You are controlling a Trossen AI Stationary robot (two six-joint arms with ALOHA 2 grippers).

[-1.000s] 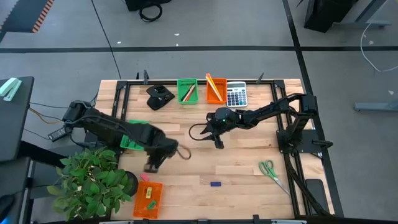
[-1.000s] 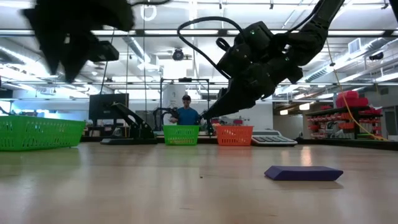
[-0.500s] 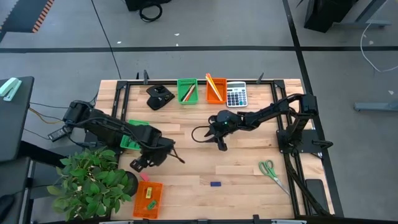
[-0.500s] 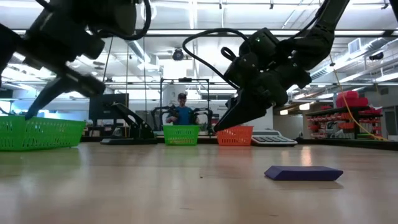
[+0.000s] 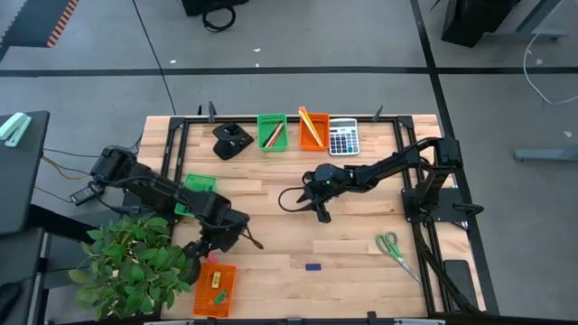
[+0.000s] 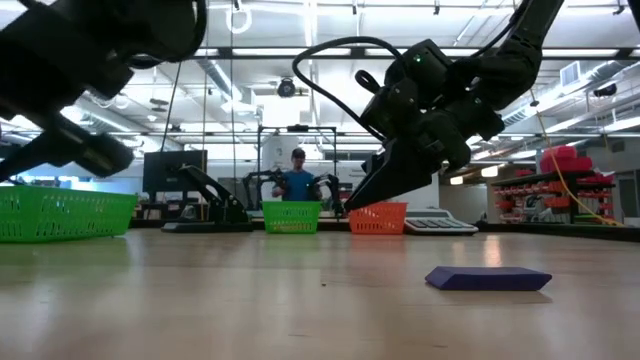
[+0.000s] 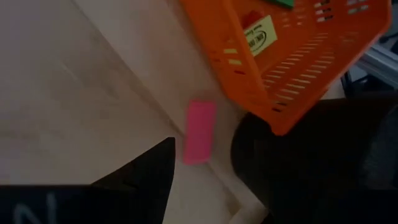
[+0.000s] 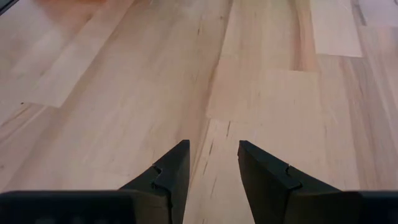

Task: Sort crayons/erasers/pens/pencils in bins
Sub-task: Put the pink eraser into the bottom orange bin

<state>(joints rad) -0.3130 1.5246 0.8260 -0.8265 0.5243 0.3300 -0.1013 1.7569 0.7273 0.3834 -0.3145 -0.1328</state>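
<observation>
Hovering over pink eraser [image 7: 199, 131]; left jaws apart

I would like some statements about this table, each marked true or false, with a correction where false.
1. A pink eraser lies on the table beside the orange bin. True.
2. The right pincer holds a pencil. False: its fingers are apart with nothing between them.
3. A dark blue eraser lies loose on the wood. True.
4. The scissors lie inside a green bin. False: they lie on the table, near its right edge.
</observation>
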